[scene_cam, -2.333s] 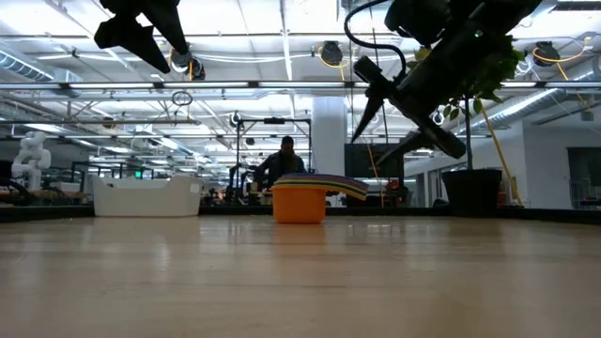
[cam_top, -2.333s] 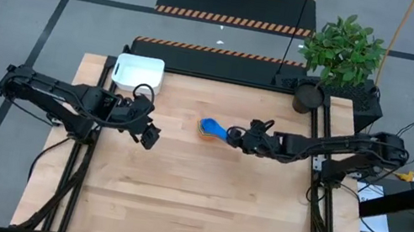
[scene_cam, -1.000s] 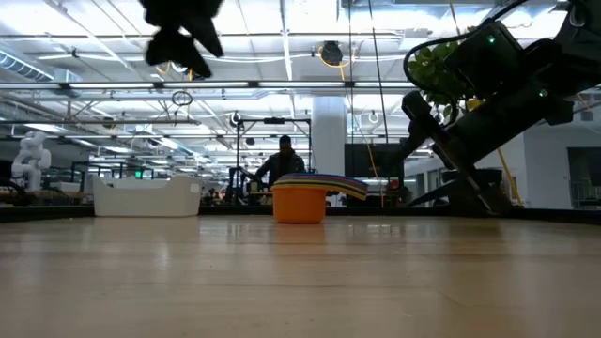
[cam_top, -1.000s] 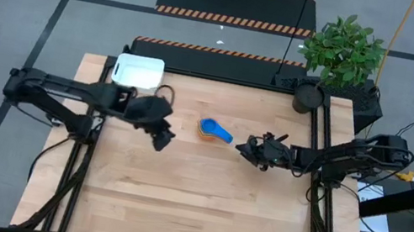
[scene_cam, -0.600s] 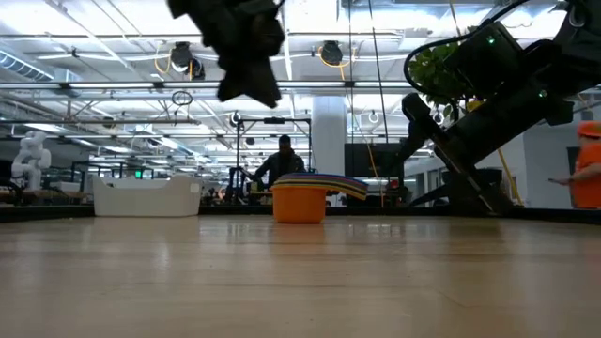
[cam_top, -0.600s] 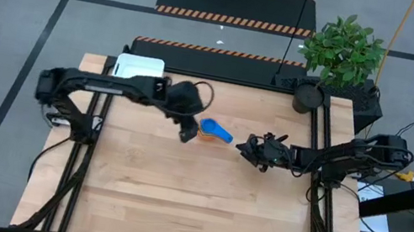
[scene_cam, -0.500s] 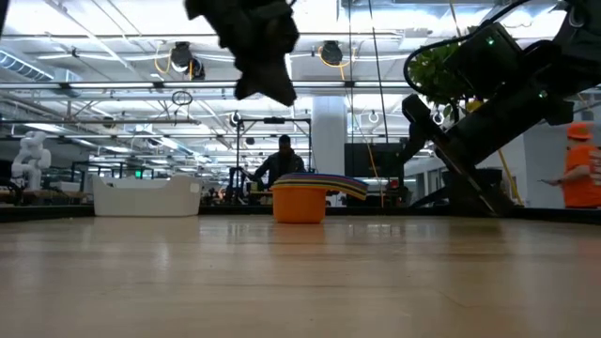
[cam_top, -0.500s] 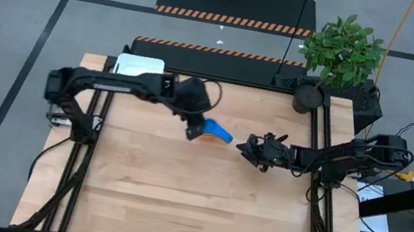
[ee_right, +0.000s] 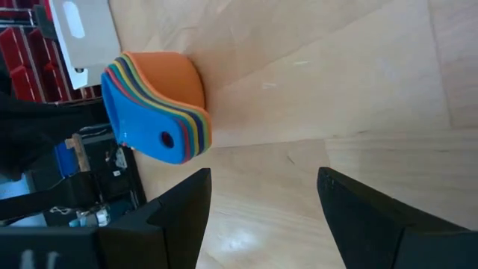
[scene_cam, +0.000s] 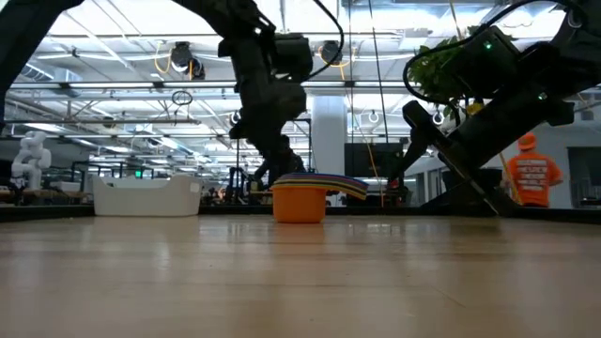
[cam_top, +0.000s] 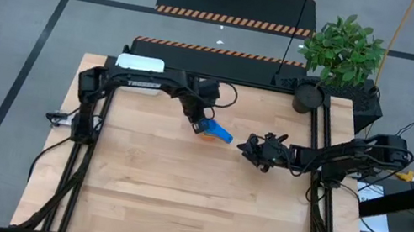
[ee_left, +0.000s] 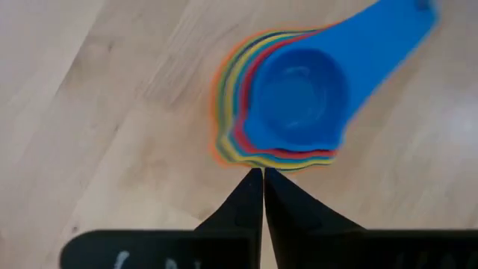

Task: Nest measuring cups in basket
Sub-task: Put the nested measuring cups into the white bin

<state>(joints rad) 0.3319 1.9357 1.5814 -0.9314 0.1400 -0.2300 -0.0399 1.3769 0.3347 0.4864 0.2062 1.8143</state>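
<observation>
measuring cups (cam_top: 211,129) nested in one stack, blue on top, upright mid-table; white basket (cam_top: 140,63) at far-left edge, well apart

1. A light wooden table (cam_top: 174,204) carries everything.
2. The nested measuring cups (cam_top: 211,129) (blue on top) stand mid-table.
3. The white basket (cam_top: 141,64) sits at its far left corner.
</observation>
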